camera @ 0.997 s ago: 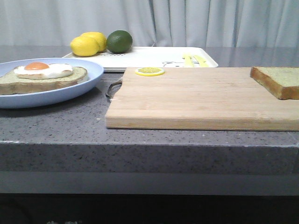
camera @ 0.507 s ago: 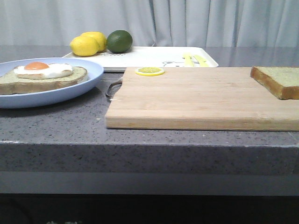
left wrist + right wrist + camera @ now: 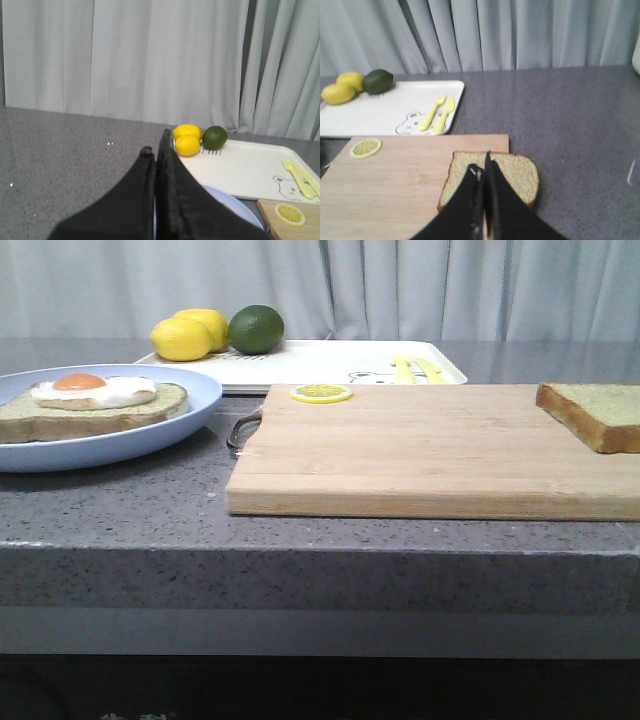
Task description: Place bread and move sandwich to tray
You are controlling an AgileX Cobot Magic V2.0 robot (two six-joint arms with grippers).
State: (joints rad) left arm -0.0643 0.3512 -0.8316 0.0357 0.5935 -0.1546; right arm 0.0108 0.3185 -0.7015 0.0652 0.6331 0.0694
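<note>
The bread (image 3: 598, 412) lies flat on the right end of the wooden cutting board (image 3: 420, 450); it also shows in the right wrist view (image 3: 517, 172). My right gripper (image 3: 482, 167) is shut and empty, held above the bread. A slice with a fried egg (image 3: 92, 400) sits on the light-blue plate (image 3: 150, 435) at the left. My left gripper (image 3: 156, 145) is shut and empty above the plate (image 3: 235, 207). The white tray (image 3: 330, 362) lies behind the board, also seen in the wrist views (image 3: 240, 170) (image 3: 385, 112). Neither gripper shows in the front view.
Two lemons (image 3: 185, 335) and an avocado (image 3: 256, 328) sit on the tray's far left corner. A yellow fork and spoon (image 3: 437, 114) lie on the tray's right side. A lemon slice (image 3: 321, 393) lies on the board's back left corner. Grey curtains hang behind the counter.
</note>
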